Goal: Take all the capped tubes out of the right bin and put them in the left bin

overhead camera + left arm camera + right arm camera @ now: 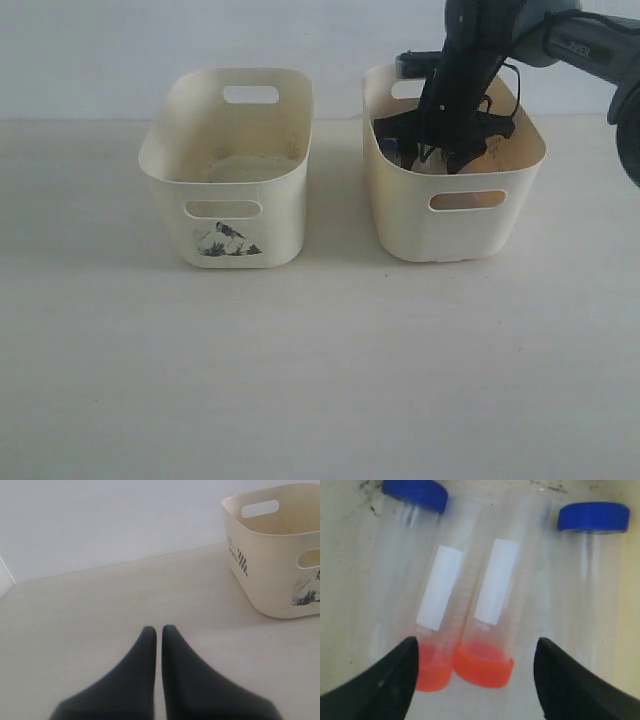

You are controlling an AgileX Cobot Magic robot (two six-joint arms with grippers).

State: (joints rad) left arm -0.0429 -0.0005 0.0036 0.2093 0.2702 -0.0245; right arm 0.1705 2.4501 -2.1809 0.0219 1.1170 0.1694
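Note:
Several capped tubes lie side by side on the floor of the right bin (455,225). In the right wrist view, two have dark blue caps (415,494) (593,517) and two orange caps (484,670) (432,672) show below white labels. My right gripper (476,647) (445,155) is lowered inside that bin, open, its fingertips (410,652) on either side of the orange-capped ends and holding nothing. The left bin (170,170) (270,580) with the black picture looks empty. My left gripper (159,629) is shut over bare table, away from the left bin.
The two bins stand side by side near the back wall with a narrow gap between them. The right arm (575,40) reaches in from the upper right. The pale tabletop (320,380) stretches in front of the bins.

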